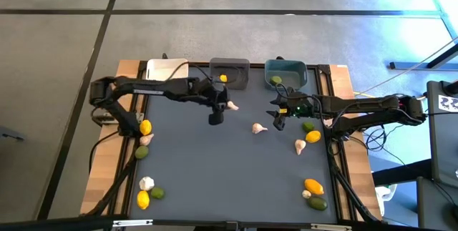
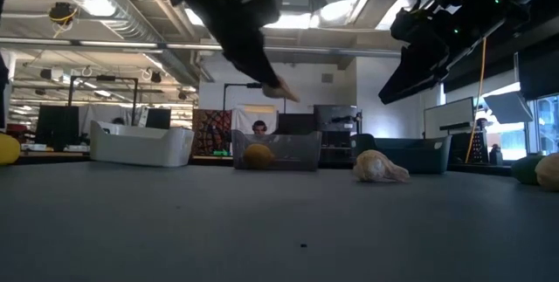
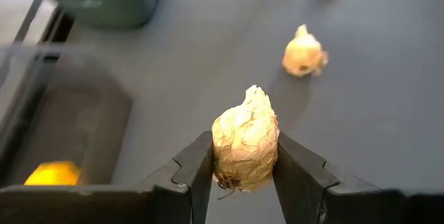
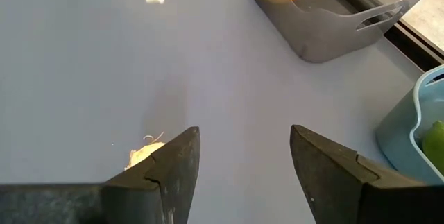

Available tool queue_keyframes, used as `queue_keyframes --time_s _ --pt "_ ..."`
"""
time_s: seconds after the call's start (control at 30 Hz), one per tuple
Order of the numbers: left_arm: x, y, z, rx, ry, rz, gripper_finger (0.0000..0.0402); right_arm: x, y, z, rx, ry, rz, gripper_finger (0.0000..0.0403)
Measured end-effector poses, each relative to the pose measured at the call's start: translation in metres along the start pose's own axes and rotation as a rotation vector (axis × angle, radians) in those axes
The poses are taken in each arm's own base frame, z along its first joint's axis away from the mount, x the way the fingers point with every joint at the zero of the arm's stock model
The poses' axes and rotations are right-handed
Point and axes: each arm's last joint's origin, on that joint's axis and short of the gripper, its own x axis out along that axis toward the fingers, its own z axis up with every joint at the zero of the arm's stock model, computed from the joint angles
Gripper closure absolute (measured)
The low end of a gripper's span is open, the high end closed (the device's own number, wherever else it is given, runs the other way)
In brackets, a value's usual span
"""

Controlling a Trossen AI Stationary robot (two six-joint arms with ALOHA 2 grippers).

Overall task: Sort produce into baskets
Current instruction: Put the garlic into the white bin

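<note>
The step in hand looks like the carry of a garlic bulb (image 3: pixel 244 139) to its bin: the left gripper (image 3: pixel 243 165) is clenched on the bulb, one finger on each side, and holds it clear of the grey table (image 1: pixel 236 166), just in front of the dark grey basket (image 1: pixel 229 74) at the far edge. That basket already holds a lemon (image 1: pixel 223 79), and the teal basket (image 1: pixel 285 73) to its right holds a lime (image 1: pixel 276 81), so by elimination the white basket (image 1: pixel 165 69), at the far left of the row, seems meant for garlic; nothing can be seen in it from here. The next move therefore calls for a swing to the left and slightly farther away, keeping the bulb high enough to pass the dark grey basket's rim, then a release over the white one. The right gripper (image 4: pixel 239 158) hangs with its fingers apart and nothing between them, near the teal basket and above a second garlic bulb (image 1: pixel 259 127) lying mid-table, which is a likely next pick. More lemons, limes and garlic lie along both the left and right sides of the table, so the sorting is far from finished.
</note>
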Motion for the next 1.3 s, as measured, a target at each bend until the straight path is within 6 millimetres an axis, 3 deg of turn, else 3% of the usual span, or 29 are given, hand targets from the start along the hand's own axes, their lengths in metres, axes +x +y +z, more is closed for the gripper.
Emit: queue_keyframes --time_s 0.17,0.57,1.0,1.3 --pt "-0.025 0.008 -0.009 -0.059 0.077 0.088 0.0275 0.000 0.000 0.000 0.001 0.002 0.001 0.0181" --pt "-0.057 0.044 -0.054 -0.286 0.266 0.408 0.0275 0.000 0.000 -0.001 0.000 0.009 0.000 0.0181" --pt "-0.058 0.086 -0.103 -0.603 0.365 0.793 0.0275 0.000 0.000 0.000 0.002 -0.003 0.000 0.0181" --pt "-0.045 0.104 -0.133 -0.741 0.270 0.884 0.0275 0.000 0.000 0.000 0.002 -0.003 0.000 0.0181"
